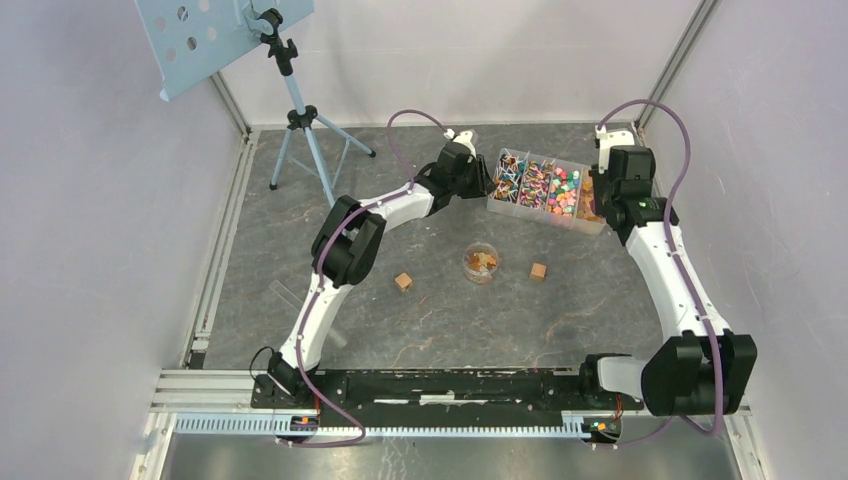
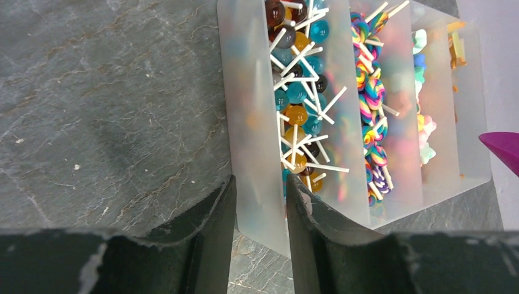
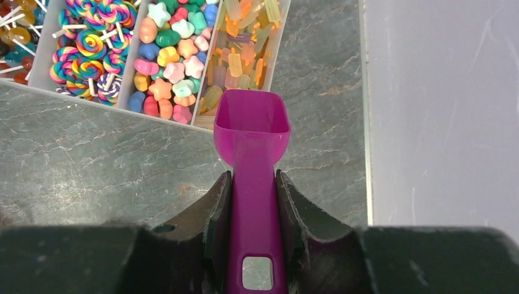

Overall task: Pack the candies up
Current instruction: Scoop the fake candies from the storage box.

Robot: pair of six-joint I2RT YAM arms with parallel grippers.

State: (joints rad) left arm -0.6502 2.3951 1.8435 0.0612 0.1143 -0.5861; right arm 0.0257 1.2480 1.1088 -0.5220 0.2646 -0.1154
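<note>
While the left jaws are closing on the end wall of a frosted clear plastic tray with four compartments (image 2: 251,122), one finger outside it and one inside the first compartment, the right jaws are clamped tight on the handle of a magenta plastic scoop (image 3: 252,131). The scoop's square bowl is empty and sits just beside the tray's near wall, at the last compartment on the right.

The tiny multicoloured candies (image 3: 171,61) fill the tray, which lies toward the far side of the grey stone-patterned surface (image 1: 450,330). The compartment by the left jaws holds round brown, teal and orange lollipops on white sticks; the next holds rainbow swirl lollipops, the third pastel stars and other small shapes, and the last translucent yellow and orange pieces. A few orange-brown sweets also lie in a small round clear cup (image 1: 467,264) near the middle of the surface, well apart from the tray. A small brown wooden cube (image 1: 403,282) stands to the cup's left and a second brown wooden cube (image 1: 538,271) to its right.
</note>
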